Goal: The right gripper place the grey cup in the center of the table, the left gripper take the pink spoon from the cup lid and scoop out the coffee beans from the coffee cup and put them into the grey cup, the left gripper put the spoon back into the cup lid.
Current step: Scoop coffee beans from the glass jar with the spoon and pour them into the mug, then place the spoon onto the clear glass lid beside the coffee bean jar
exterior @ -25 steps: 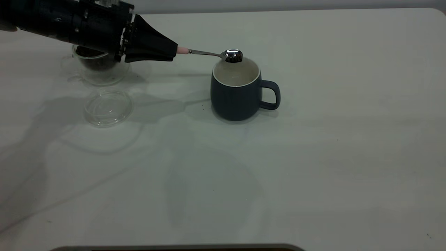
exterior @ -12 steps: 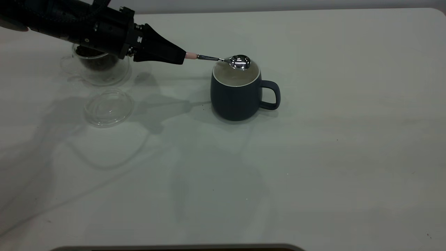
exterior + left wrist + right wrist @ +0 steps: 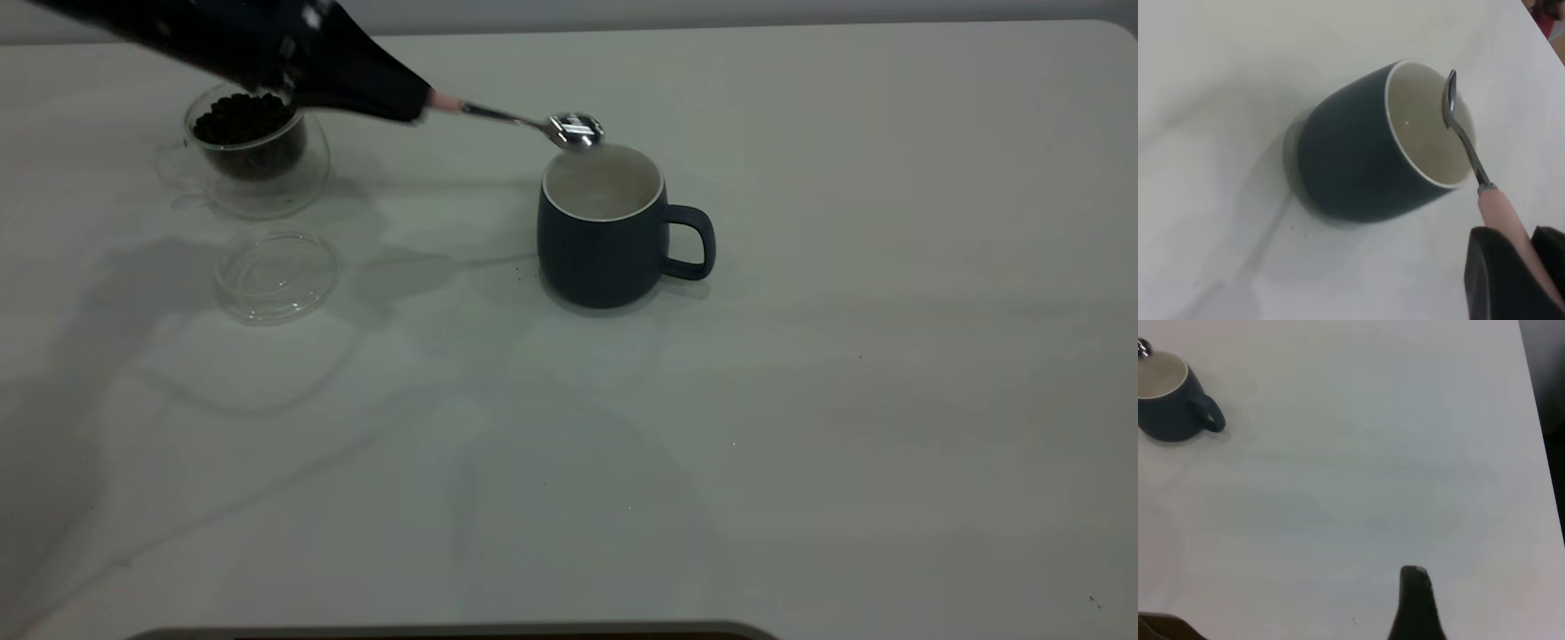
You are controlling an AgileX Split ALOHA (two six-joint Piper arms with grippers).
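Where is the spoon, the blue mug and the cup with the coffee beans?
pink spoon (image 3: 576, 130), exterior view, on its shiny metal bowl.
grey cup (image 3: 597, 258), exterior view, on its dark outer wall.
coffee cup (image 3: 258, 178), exterior view, on its clear glass wall below the beans.

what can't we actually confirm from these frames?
- Beans inside the grey cup: the exterior view is too shallow to show its floor; in the left wrist view only bare white wall shows.
- Pink spoon bowl contents: blurred in the exterior view, edge-on in the left wrist view.
- Left gripper: motion-blurred, the arm cut by the exterior view's edge.
- Right gripper: one dark finger at the right wrist view's edge; open or shut unclear.
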